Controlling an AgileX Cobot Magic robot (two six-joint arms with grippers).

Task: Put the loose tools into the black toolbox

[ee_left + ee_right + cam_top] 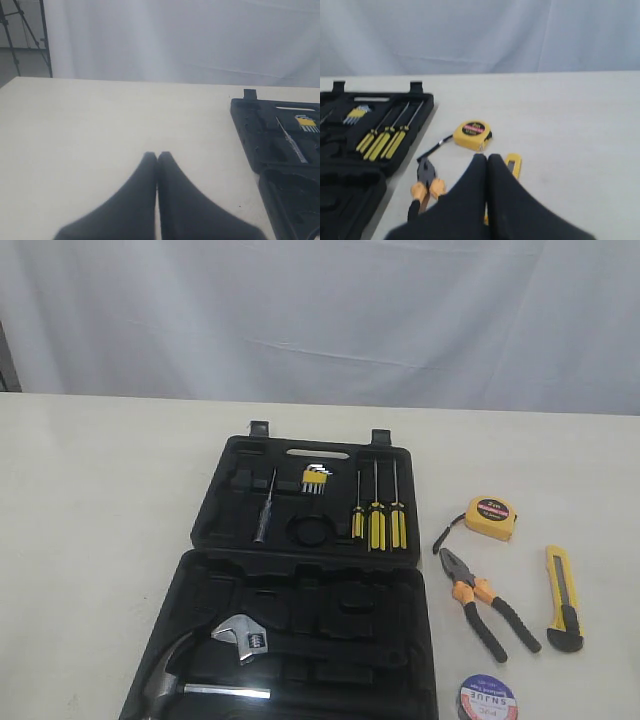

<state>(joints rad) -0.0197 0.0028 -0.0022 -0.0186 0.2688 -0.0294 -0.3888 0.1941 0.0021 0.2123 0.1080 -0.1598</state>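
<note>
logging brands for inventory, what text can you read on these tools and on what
"SNJUE", uncertain: blue-white label of the small dark tape roll.
Round red-and-black label on the yellow tape measure: too small to read.
On the black plastic toolbox: no text visible.

1. Cream table (pixel 100 540), plain top.
2. Black toolbox (pixel 240 510) lies open on it, mid-table.
3. Right of the box (none touching each other): yellow tape measure (pixel 489 517), pliers (pixel 480 600), utility knife (pixel 563 598), tape roll (pixel 487 700).
</note>
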